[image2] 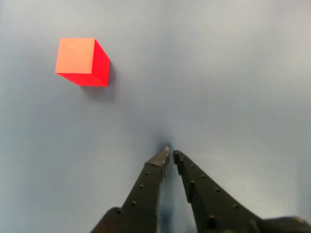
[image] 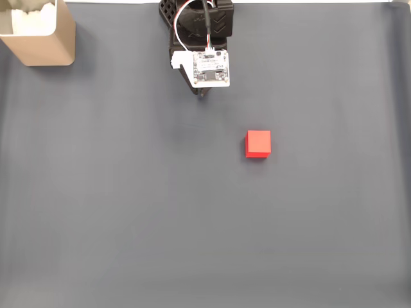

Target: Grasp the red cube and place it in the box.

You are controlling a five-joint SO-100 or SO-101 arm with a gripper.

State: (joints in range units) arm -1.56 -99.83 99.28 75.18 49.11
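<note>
The red cube rests on the dark grey mat, a little right of centre in the fixed view. In the wrist view the red cube lies at the upper left, well away from my gripper, whose two black fingers meet at their tips with nothing between them. In the fixed view the arm stands at the top centre and the gripper pokes out just below the white board, up and left of the cube. The tan box with a white inside sits in the top left corner.
A dark grey mat covers the table. The arm's black base and white circuit board with wires sit at the top centre. The mat's right edge curls slightly at the far right.
</note>
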